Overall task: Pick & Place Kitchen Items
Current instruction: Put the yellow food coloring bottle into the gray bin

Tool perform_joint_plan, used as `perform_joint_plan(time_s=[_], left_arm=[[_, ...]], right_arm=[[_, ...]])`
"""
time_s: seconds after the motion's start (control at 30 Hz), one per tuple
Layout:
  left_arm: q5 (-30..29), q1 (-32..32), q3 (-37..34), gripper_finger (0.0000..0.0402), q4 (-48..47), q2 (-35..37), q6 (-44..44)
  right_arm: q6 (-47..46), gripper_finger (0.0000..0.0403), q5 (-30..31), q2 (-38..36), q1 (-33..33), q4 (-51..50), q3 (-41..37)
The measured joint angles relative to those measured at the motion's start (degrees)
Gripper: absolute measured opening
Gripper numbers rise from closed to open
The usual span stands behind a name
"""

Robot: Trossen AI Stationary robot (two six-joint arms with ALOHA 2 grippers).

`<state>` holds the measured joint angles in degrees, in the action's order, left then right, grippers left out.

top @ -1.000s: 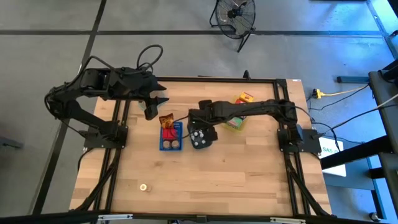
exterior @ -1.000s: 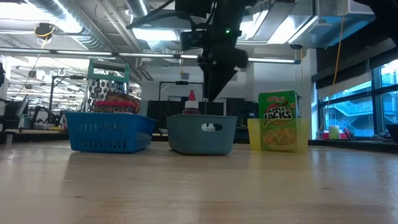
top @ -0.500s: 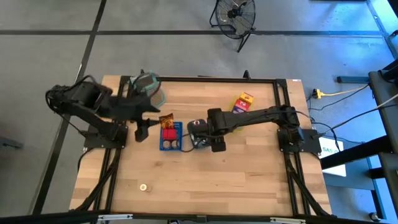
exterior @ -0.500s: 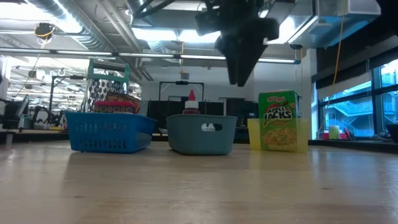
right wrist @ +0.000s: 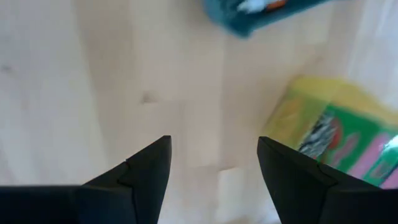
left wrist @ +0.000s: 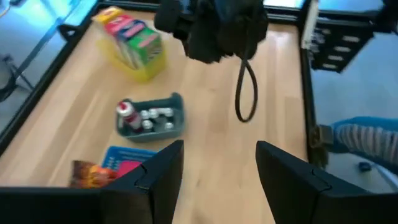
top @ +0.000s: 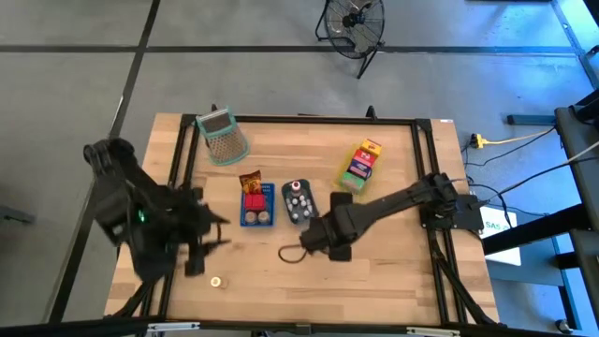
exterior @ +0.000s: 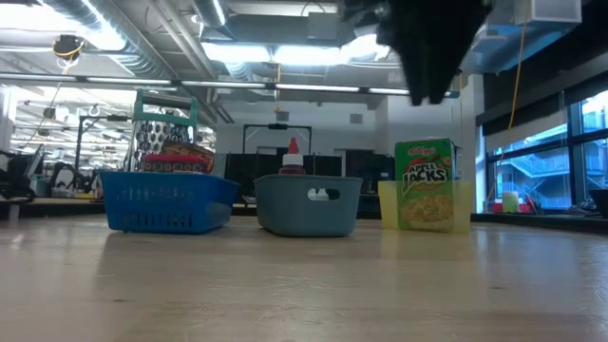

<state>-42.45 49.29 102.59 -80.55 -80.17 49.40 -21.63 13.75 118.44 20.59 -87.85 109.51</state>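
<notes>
Wooden table [top: 374,271] is carrying the items in three trays [top: 256,205] at its middle. Left gripper [top: 208,245] and right gripper [top: 314,241] are hovering nearer, fingers parted, empty. Judged: done placing; next, drawing both arms back to rest.

From my overhead feed I see the wooden desk [top: 374,271] filling the centre of the frame. A green-rimmed box grater stands upright near its upper left. A blue tray [top: 256,217] and a grey-blue tray [top: 297,212] sit side by side mid-frame, and a yellow tray [top: 343,179] sits right of them. A floor fan [top: 354,22] stands at the top edge, on grey floor.
</notes>
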Motion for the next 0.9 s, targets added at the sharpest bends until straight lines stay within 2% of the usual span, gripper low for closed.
perform_joint_plan(time_s=[0.17,0.4,0.63,0.8,0.9], left_arm=[[-0.8,4.7,0.0,0.0196,0.9,-5.1,2.1],[11.9,6.6,0.0,0.0196,0.8,-10.1,8.2],[18.8,10.0,0.0,0.0196,0.8,-15.1,8.8],[18.0,13.1,0.0,0.0196,1.0,-18.4,10.4],[15.3,14.5,0.0,0.0196,1.0,-20.0,10.4]], right_arm=[[-10.7,0.024,-0.5,-0.3,5.4,0.0,0.0],[-22.8,0.024,-1.4,-0.3,13.1,7.5,0.0],[-28.8,0.024,-1.6,-0.3,19.6,27.5,0.0],[-27.7,0.024,-1.7,-0.3,23.0,45.6,0.0],[-25.7,0.024,0.5,-0.3,24.7,52.8,0.0]])
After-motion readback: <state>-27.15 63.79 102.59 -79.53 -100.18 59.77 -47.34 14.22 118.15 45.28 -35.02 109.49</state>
